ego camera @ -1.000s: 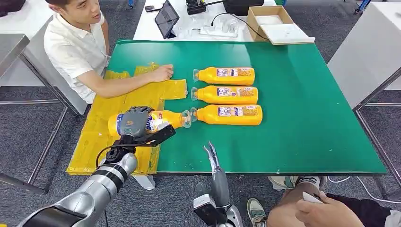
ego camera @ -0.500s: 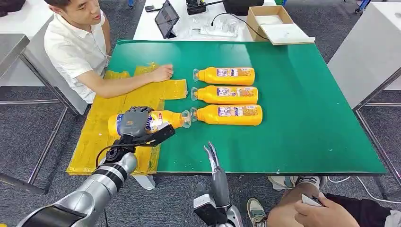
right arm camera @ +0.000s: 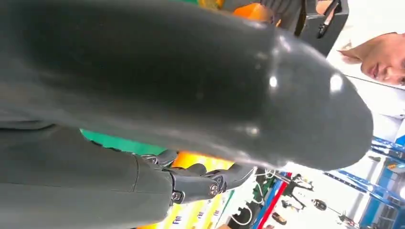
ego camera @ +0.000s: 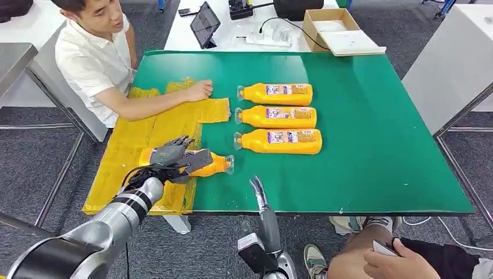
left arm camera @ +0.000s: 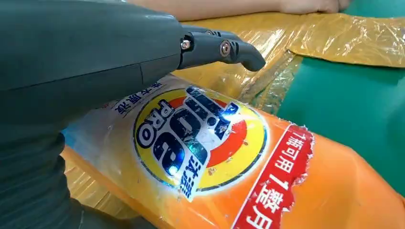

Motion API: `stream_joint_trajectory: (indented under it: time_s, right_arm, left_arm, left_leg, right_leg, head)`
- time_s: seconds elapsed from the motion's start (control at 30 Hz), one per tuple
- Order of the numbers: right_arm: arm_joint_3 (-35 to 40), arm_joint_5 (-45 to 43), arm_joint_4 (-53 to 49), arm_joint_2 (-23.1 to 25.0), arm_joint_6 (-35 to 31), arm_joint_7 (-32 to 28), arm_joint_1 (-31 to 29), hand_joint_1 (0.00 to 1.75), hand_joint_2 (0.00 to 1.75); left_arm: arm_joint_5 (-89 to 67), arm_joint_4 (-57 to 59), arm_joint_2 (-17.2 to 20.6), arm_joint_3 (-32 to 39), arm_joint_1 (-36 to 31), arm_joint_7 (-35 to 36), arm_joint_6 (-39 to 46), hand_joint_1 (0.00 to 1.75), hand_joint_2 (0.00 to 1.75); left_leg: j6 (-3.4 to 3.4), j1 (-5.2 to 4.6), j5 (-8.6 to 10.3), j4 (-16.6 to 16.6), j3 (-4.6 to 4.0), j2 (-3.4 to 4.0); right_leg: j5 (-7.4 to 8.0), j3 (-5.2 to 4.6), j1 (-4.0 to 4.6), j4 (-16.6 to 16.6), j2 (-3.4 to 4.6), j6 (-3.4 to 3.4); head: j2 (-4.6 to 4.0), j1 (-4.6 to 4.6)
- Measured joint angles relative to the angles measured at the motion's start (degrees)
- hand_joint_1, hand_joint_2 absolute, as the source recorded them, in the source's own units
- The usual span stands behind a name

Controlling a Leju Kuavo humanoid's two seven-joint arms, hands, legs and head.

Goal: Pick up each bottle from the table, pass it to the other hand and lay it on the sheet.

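From the head view, the left hand (ego camera: 174, 156) lies over an orange detergent bottle (ego camera: 210, 165) at about eight o'clock on the green table (ego camera: 372, 145), fingers draped across its body and thumb alongside, letting it go; the bottle lies on its side on the near edge of the yellow sheet (ego camera: 134, 148), its clear cap end reaching past the sheet onto the green toward three o'clock. Three more orange bottles lie on their sides in a stack of rows near the table's centre, caps all toward nine o'clock: the far bottle (ego camera: 278, 93), the middle bottle (ego camera: 279, 116) and the near bottle (ego camera: 282, 141), each just beside the next. A person in a white shirt (ego camera: 87, 61) sits at ten o'clock with a forearm across the sheet and a hand (ego camera: 200, 89) resting on its far end. The right hand (ego camera: 257, 192) hangs below the table's near edge at six o'clock, fingers pointing up and close together with nothing in them. A cardboard box (ego camera: 334, 26) and a tablet (ego camera: 204, 22) sit on the white table beyond, at twelve o'clock. In the left wrist view, the released bottle's round blue-and-yellow label (left arm camera: 200, 138) faces the camera, a dark fingertip (left arm camera: 243, 50) above it and the crinkled sheet beyond. In the right wrist view, the grey thumb (right arm camera: 191, 81) looms across the picture and dark fingers (right arm camera: 210, 181) curl beneath it around nothing.
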Motion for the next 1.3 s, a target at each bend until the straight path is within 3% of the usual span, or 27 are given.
stream_joint_trajectory:
  time_s: [0.6, 0.7, 0.9, 0.97, 1.17, 1.3]
  right_arm:
    - [0.0, 0.0, 2.1, 0.2, 0.0, -0.1, -0.5, 0.00, 0.00]
    - [0.0, 0.0, 2.3, 0.2, -0.1, -0.5, -0.5, 0.00, 0.00]
    - [0.2, -1.1, 2.9, 0.2, -0.7, -1.9, -0.5, 0.00, 0.00]
    - [0.6, -1.7, 3.0, 0.1, -1.0, -2.1, -0.5, 0.00, 0.00]
    - [1.8, -3.0, 3.6, -0.3, -1.9, -2.3, -0.5, 0.00, 0.00]
    - [2.3, -3.5, 4.3, -0.5, -1.9, -2.4, -0.6, 0.00, 0.00]
  left_arm:
    - [0.6, 0.9, 0.1, 0.2, -0.7, -0.8, -0.6, 0.00, 1.75]
    - [4.3, 0.9, 0.1, 1.4, -0.4, -7.0, 1.5, 0.00, 1.75]
    - [26.4, -2.5, -2.0, 8.7, 3.0, -30.4, 4.2, 0.00, 1.75]
    - [36.1, -6.4, -3.2, 10.4, 4.6, -35.4, 3.1, 0.00, 1.75]
    - [56.8, -22.9, -4.9, 10.6, 11.3, -38.0, 1.4, 0.00, 1.75]
    - [61.0, -32.1, -5.2, 9.4, 15.1, -38.3, 0.1, 0.00, 1.75]
  left_leg:
    - [-0.02, 0.00, 0.02, 0.0, 0.17, 0.03]
    - [-0.02, 0.01, 0.02, 0.0, 0.17, 0.02]
    - [-0.02, 0.00, 0.03, 0.0, 0.06, 0.00]
    - [-0.02, -0.02, 0.02, 0.0, 0.03, 0.01]
    - [-0.01, -0.02, 0.00, 0.0, -0.08, 0.01]
    - [-0.01, 0.00, 0.00, 0.0, -0.10, -0.01]
  right_leg:
    - [0.00, 0.13, 0.00, 0.0, 0.00, 0.00]
    - [0.00, 0.12, 0.01, 0.0, 0.00, 0.00]
    - [0.00, 0.04, 0.00, 0.0, 0.00, 0.00]
    - [0.00, 0.02, -0.01, 0.0, 0.01, 0.01]
    - [-0.01, -0.11, 0.00, 0.0, 0.01, 0.01]
    - [-0.02, -0.14, 0.01, 0.0, 0.01, 0.00]
  head:
    - [0.00, 0.00]
    - [0.00, 0.00]
    - [0.00, 0.00]
    - [0.00, 0.00]
    - [0.00, 0.00]
    - [0.00, 0.00]
